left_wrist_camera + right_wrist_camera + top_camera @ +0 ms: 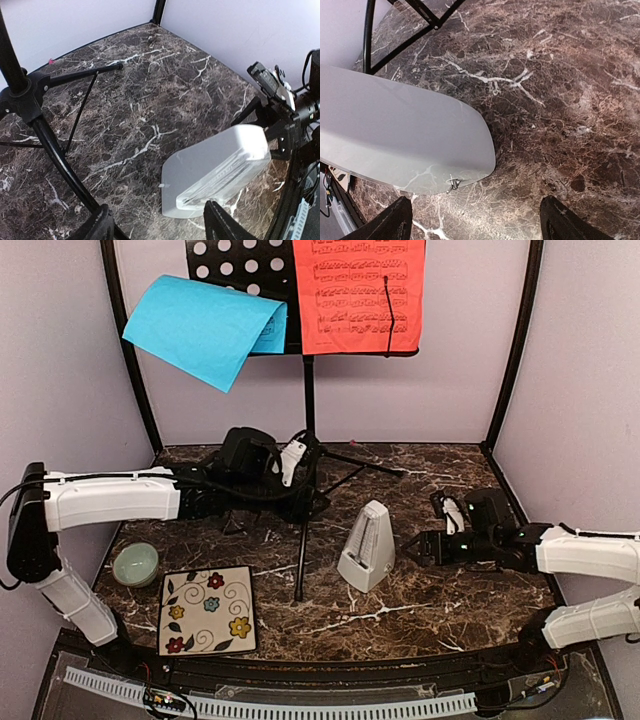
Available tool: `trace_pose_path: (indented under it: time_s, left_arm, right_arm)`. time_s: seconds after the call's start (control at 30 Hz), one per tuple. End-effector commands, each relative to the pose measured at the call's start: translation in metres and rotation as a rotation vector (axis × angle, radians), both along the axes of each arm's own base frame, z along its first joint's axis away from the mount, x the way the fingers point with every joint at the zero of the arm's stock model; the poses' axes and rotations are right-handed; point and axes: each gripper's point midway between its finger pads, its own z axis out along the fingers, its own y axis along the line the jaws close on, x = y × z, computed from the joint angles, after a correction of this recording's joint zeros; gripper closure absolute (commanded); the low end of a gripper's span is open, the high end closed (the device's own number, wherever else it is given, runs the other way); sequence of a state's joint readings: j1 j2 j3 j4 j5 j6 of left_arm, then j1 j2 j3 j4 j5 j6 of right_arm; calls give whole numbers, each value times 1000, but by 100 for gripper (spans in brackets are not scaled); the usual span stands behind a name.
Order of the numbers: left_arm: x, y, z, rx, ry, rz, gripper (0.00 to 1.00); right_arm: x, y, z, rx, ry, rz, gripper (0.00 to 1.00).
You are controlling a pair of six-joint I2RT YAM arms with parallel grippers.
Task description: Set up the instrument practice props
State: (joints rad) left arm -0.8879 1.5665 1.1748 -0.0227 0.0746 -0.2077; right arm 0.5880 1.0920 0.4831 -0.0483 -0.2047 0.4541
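Note:
The black music stand [309,390] rises at the back, its tripod legs [55,160] spread on the marble table. On its perforated desk the red sheet [360,295] lies flat, while the blue sheet [205,330] droops off the left side. Right of the pole the whitish metronome [368,545] stands upright. My left gripper [308,498] hovers by the tripod hub, open [160,230], with a stand leg beside its left finger and the metronome [215,170] just ahead. Just right of the metronome [395,135], my right gripper [420,535] is open and empty [480,225].
A floral tile [207,610] lies at the front left, with a pale green bowl [135,563] beside it. Black frame posts [130,350] and lilac walls close in the back and sides. A white cable strip [300,705] runs along the near edge.

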Motion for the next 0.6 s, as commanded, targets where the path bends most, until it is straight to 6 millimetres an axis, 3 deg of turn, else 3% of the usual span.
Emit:
trace_pose_path:
  time_s: [0.0,0.13,0.43,0.57]
  left_arm:
    - [-12,8,-40,206,-17,-90,46]
    - [-5,3,-56,251,-30,-101,57]
    - [16,-27,-73,277,-57,-101,60]
    - [10,-42,-86,283,-43,-142,61]
  right_arm:
    - [9,9,-4,40,-10,-2,12]
    - [14,12,-10,36,1,-9,15]
    - [22,15,-21,50,16,-42,20]
    - [28,19,-23,63,17,-54,21]
